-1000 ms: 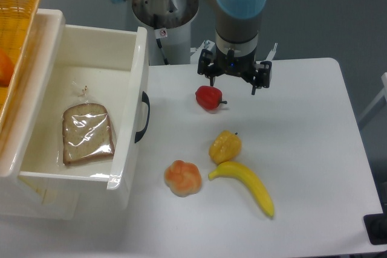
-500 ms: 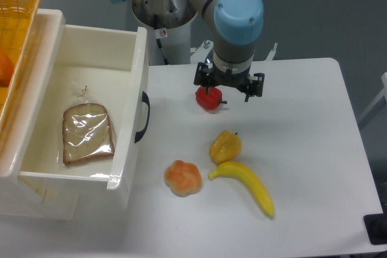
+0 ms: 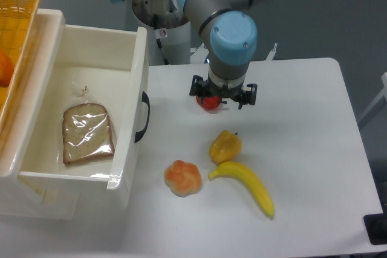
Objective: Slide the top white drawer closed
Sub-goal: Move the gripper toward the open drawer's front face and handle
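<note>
The top white drawer stands pulled far out over the table, its front wall facing right with a curved black handle. A bagged slice of bread lies inside it. My gripper hangs over the table well to the right of the drawer front, fingers spread apart and open, with nothing held. It sits directly above a red pepper, which it partly hides.
A yellow pepper, a banana and an orange-pink fruit lie on the white table right of the drawer. A yellow wicker basket sits on the cabinet top at the far left.
My gripper has moved left and toward the front of the table, coming over the red pepper. The drawer has not moved.
</note>
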Controlling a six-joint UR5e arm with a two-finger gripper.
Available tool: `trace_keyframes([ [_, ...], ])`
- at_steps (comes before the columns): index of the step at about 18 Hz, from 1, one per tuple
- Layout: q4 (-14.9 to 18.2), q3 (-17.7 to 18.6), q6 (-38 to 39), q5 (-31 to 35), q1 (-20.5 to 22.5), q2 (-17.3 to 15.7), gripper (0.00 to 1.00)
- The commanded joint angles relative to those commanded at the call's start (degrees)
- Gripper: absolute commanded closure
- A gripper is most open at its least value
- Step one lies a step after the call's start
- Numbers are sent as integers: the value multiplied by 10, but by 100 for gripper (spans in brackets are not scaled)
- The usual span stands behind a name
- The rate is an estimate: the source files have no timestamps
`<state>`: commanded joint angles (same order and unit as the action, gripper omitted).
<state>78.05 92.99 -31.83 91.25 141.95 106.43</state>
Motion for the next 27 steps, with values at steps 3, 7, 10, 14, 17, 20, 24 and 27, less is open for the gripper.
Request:
trace_keyframes([
  [3, 0, 0, 5, -26, -4, 15, 0],
  [7, 1, -7, 5, -77, -3, 23, 0],
  [10, 1, -7, 5, -114, -2, 28, 0],
  [14, 1, -6, 5, -127, -5, 33, 0],
  [17, 2, -4, 6, -134, -16, 33, 0],
  [20, 2, -3, 6, -134, -21, 33, 0],
  [24, 2, -2, 6, -134, -28, 33, 0],
  [27, 3, -2, 6, -134, -32, 32, 0],
])
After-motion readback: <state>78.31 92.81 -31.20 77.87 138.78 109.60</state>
